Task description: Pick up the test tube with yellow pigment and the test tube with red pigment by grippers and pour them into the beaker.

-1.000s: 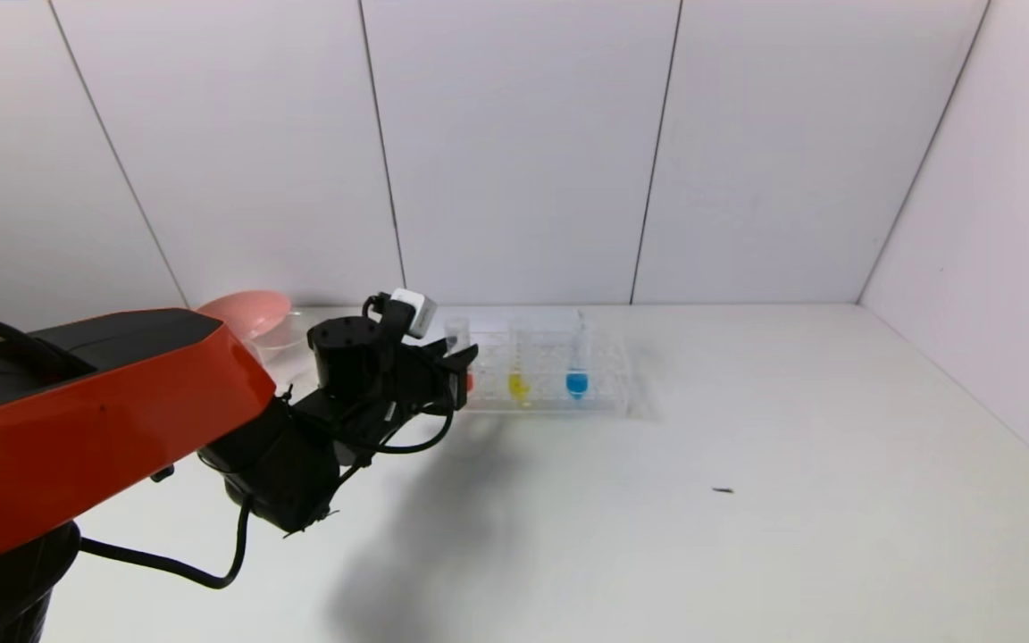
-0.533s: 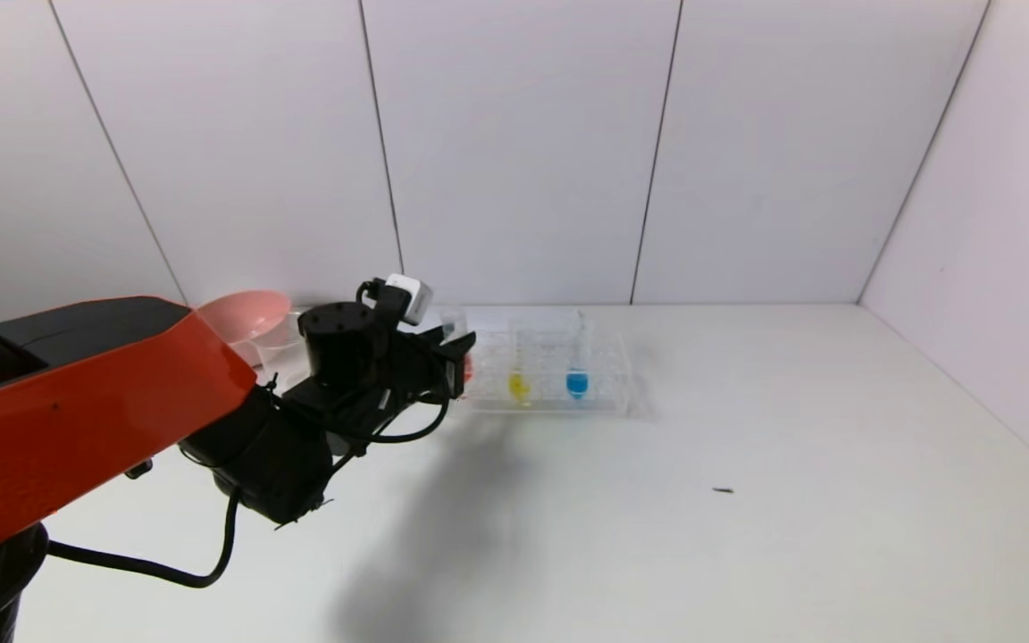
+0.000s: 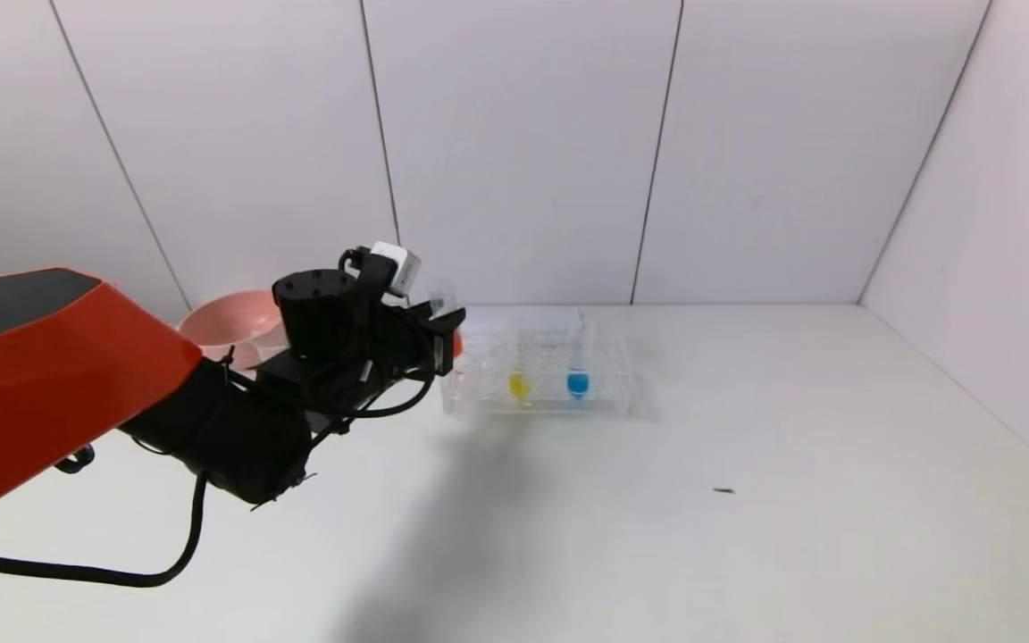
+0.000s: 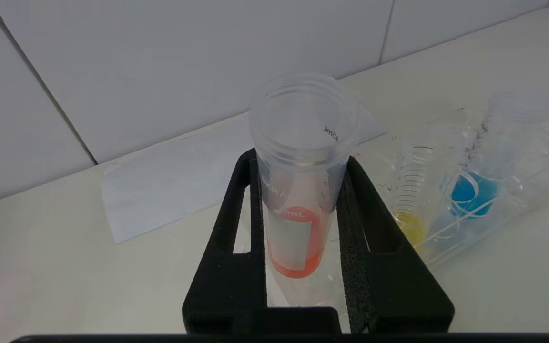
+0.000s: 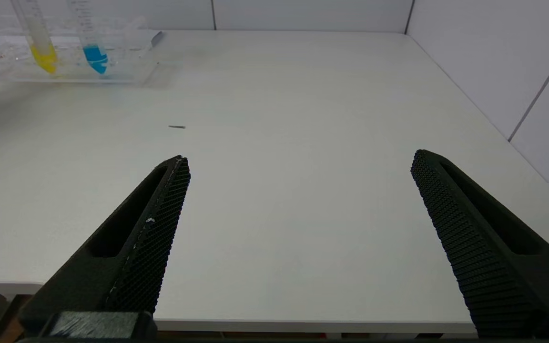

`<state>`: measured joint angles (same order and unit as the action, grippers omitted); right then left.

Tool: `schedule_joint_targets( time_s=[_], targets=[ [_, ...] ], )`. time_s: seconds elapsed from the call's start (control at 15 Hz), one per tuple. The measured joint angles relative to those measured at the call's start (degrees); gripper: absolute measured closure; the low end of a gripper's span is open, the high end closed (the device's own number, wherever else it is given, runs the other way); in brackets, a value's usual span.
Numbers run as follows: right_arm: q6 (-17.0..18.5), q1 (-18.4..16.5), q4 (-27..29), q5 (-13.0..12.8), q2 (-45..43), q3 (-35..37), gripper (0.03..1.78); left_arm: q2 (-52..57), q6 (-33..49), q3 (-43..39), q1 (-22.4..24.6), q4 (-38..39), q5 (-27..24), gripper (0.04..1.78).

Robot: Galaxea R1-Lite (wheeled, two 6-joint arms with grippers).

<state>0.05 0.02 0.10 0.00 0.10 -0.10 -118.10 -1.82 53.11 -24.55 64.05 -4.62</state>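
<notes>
Red liquid sits in the tube (image 4: 298,209), clamped upright in the left claw (image 4: 298,224) at centre frame, clear of the rack (image 3: 539,379). Sudden tilting could spill it before the beaker is reached.

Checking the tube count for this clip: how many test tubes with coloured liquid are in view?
3. The test tube with red pigment is clamped in the left gripper, lifted beside the rack; the test tube with yellow pigment and the blue tube stand in it.

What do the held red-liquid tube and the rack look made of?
The test tube with red pigment, held by the left gripper: clear, slightly frosted, probably plastic, given its threaded rim and printed marks. The tube rack: glossy, transparent, likely acrylic or similar.
</notes>
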Motion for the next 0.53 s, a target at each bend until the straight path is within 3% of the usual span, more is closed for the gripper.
schedule_joint_targets(
  time_s=[0.53],
  targets=[
    [0.0, 0.02, 0.0, 0.0, 0.0, 0.0, 0.11, 5.97, -0.39, 0.83, -0.04, -4.21, -0.06, 1.37]
  ],
)
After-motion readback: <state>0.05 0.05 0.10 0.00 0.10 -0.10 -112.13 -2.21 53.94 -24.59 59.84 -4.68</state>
